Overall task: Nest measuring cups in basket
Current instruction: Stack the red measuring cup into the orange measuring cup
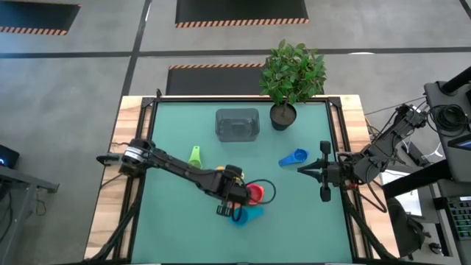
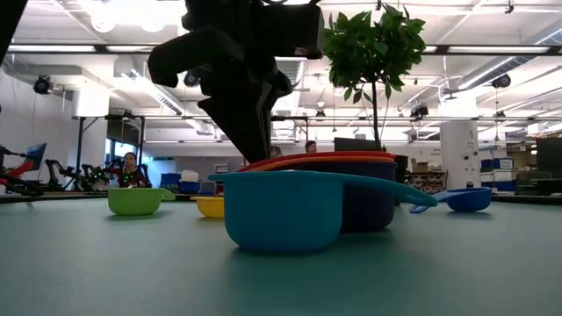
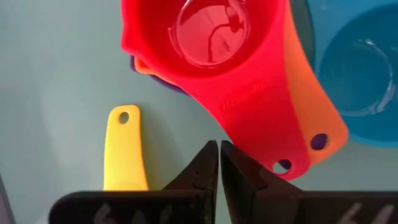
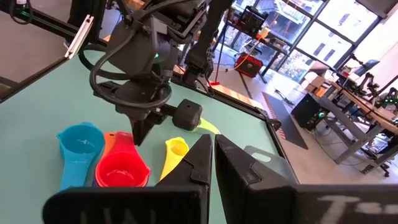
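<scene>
Closed, empty left gripper (image 3: 219, 163) hovers by the red cup (image 3: 208, 43); descending shut risks shoving it toward 6 o'clock. Right gripper (image 1: 324, 171) waits closed.

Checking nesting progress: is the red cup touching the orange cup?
Touching. The left wrist view shows the red cup lying directly on the orange cup, handles overlapping.

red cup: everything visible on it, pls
The red cup is a glossy plastic scoop, round bowl open upward and empty, with a flat tapering handle ending in a hole. It sits nested on an orange cup, with something purple just showing beneath, beside a blue cup. The left gripper, fingers shut, hovers by its handle, not holding it.
</scene>
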